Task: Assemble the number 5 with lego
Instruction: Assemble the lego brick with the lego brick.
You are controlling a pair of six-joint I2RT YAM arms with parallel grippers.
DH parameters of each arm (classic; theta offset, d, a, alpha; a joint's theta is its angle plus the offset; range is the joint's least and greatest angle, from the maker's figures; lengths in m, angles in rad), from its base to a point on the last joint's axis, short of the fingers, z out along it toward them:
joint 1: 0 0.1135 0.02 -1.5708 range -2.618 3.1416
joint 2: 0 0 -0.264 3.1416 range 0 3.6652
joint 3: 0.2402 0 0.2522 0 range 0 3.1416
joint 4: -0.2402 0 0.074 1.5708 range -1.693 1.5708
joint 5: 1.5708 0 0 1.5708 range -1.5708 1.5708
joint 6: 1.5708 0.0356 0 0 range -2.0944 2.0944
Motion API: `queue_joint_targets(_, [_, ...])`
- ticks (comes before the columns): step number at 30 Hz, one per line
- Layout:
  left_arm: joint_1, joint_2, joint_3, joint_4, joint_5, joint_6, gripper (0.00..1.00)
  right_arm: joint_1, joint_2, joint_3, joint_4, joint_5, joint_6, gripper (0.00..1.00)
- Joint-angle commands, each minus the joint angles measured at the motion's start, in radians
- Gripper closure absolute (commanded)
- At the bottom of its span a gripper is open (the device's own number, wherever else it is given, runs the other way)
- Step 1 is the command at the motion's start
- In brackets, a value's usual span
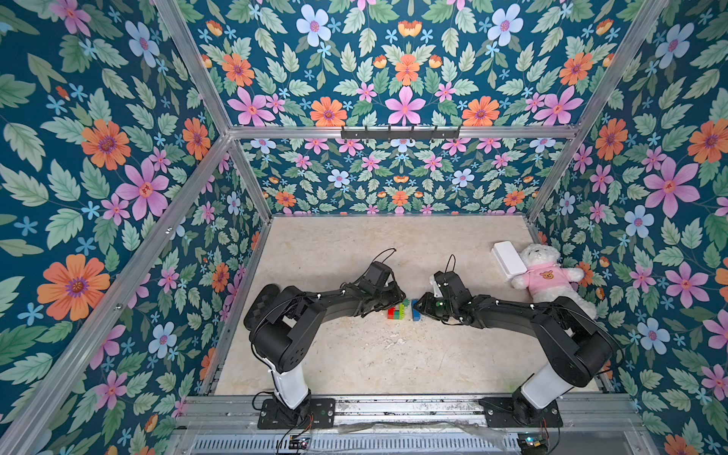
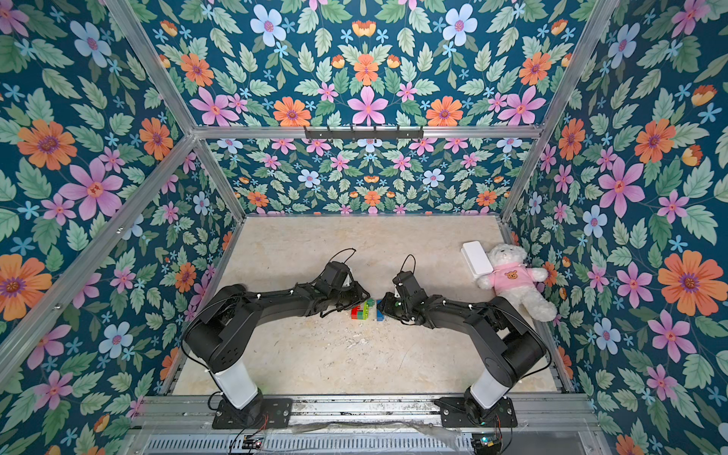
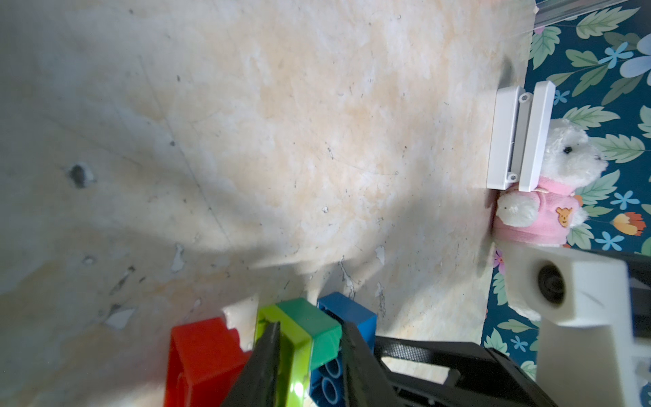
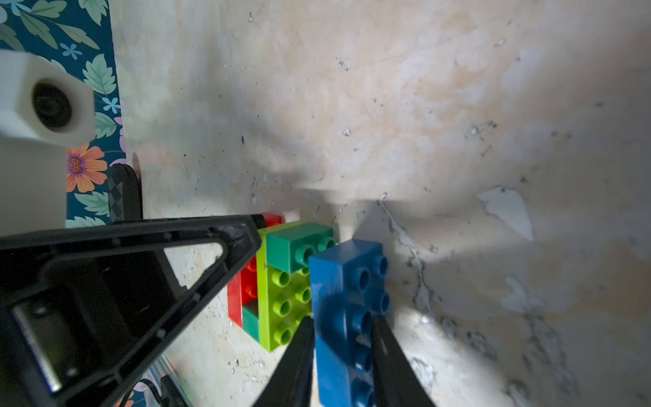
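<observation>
The lego lies on its side at mid-table between both arms. A stack (image 1: 397, 311) of red (image 4: 234, 292), dark-green (image 4: 250, 320), lime (image 4: 281, 299) and dark-green (image 4: 292, 246) bricks has its studs facing a long blue brick (image 4: 345, 275). Both top views show a narrow gap between the stack and the blue brick (image 1: 415, 309). My left gripper (image 3: 310, 326) is shut on the stack, one finger in the lime brick's hollow (image 3: 262, 313), the other against the dark-green brick (image 3: 317, 317). My right gripper (image 4: 343, 319) is shut on the blue brick's two long sides.
A white teddy (image 1: 547, 275) in a pink shirt lies at the right wall with a white box (image 1: 508, 258) beside its head. Floral walls close in the beige table (image 1: 354, 354) on three sides. A metal rail (image 1: 394, 405) runs along the front.
</observation>
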Motion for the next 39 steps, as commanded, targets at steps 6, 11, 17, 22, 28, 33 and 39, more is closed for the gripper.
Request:
queue_joint_targets(6, [-0.001, 0.006, 0.000, 0.007, 0.005, 0.002, 0.68, -0.001, 0.012, 0.012, 0.046, -0.017, 0.005, 0.70])
queue_joint_targets(11, [0.001, 0.008, 0.000, 0.007, 0.005, 0.002, 0.69, -0.001, 0.016, 0.016, 0.051, -0.014, 0.012, 0.71])
queue_joint_targets(17, [0.000, 0.009, -0.005, 0.009, 0.007, 0.002, 0.69, 0.000, 0.016, 0.017, 0.065, -0.034, 0.013, 0.71])
queue_joint_targets(22, [0.000, 0.010, -0.004, 0.010, 0.008, 0.002, 0.70, 0.000, 0.015, 0.021, 0.067, -0.042, 0.004, 0.72])
queue_joint_targets(28, [0.000, 0.015, -0.003, 0.011, 0.011, 0.004, 0.71, 0.000, 0.054, 0.033, 0.035, -0.028, -0.010, 0.72])
queue_joint_targets(33, [0.000, 0.012, -0.006, 0.009, 0.010, 0.004, 0.71, -0.005, 0.043, 0.040, -0.005, 0.005, -0.017, 0.66])
queue_joint_targets(39, [0.000, 0.013, -0.004, 0.007, 0.008, 0.009, 0.71, -0.010, 0.034, 0.053, -0.024, 0.020, -0.023, 0.63])
